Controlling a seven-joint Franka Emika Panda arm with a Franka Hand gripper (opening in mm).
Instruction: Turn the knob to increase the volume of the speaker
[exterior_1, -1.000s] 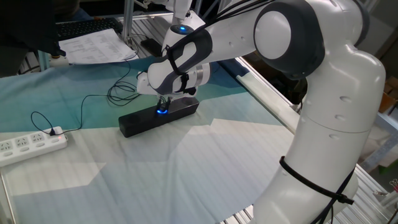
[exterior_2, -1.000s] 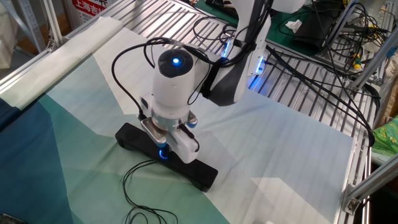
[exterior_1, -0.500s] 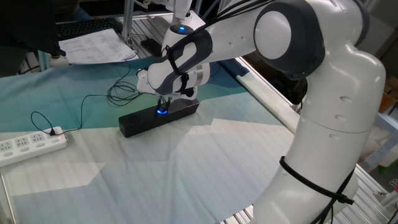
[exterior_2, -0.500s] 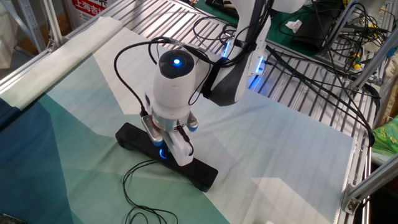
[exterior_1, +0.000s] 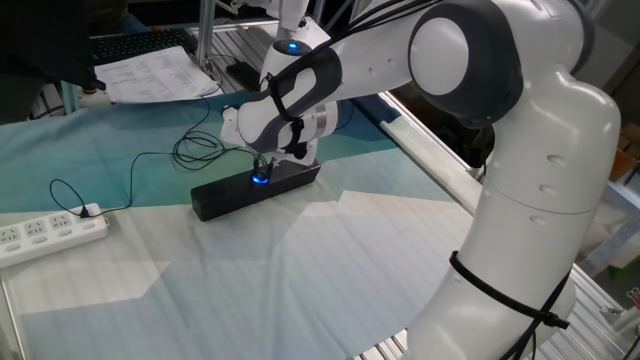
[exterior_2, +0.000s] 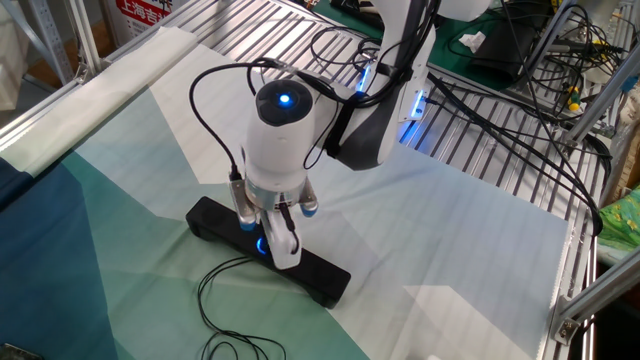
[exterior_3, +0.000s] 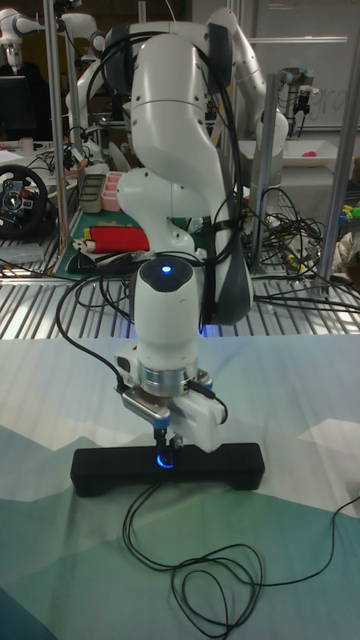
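Pointing straight down at centre frame in one fixed view, the gripper (exterior_1: 262, 170) has its fingers pinched on the knob (exterior_1: 260, 180), whose blue glow shows just under the fingertips. The speaker (exterior_1: 255, 188) lies slightly left of centre on a cloth (exterior_1: 300, 270) patterned in teal and pale panels. A white power strip (exterior_1: 50, 233) sits at the left edge, with a thin black cable (exterior_1: 150, 160) looping between it and the speaker. Papers (exterior_1: 160, 75) lie at the upper left.

From the other fixed view, the gripper (exterior_2: 268, 238) hangs below the white wrist, fingers closed onto the knob (exterior_2: 262, 245) in the middle of the speaker (exterior_2: 265, 250), which runs diagonally across the lower centre. Metal slats (exterior_2: 480, 150) of the table frame show along the upper right, under loose cables.

Seen in the tall fixed view, the gripper (exterior_3: 165, 445) grips the knob (exterior_3: 164, 461) on the face of the speaker (exterior_3: 168, 469), low in the frame. Its cable (exterior_3: 200, 570) coils on the cloth below. Behind are workbenches, another robot arm, and a red box (exterior_3: 115, 240) at the left.
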